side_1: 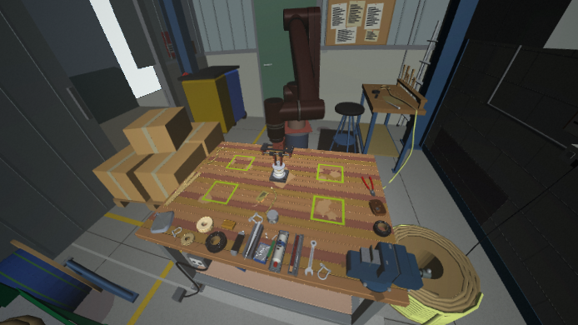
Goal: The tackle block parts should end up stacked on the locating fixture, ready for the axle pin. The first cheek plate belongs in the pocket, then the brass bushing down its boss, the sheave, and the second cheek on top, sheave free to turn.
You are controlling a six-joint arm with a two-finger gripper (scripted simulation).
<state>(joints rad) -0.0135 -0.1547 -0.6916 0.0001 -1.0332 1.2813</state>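
The locating fixture (279, 176), a dark square block at the far middle of the bench, carries a stack of pale round parts. A plate-like part (279, 167), whose kind I cannot make out, is held in my closed gripper (278, 161) right at the top of that stack. My gripper points straight down from the dark brown arm (299, 100). The separate parts in the stack are too small to tell apart. Four green-outlined squares (327, 209) lie around the fixture, and the two on the left look empty.
Along the bench's front edge lie a blue vice (383, 264), a spanner (310, 263), a white tube (280, 250), a black ring (215, 241) and a pale wooden disc (203, 224). Red pliers (368, 184) lie on the right. Cardboard boxes (160, 154) stand left of the bench.
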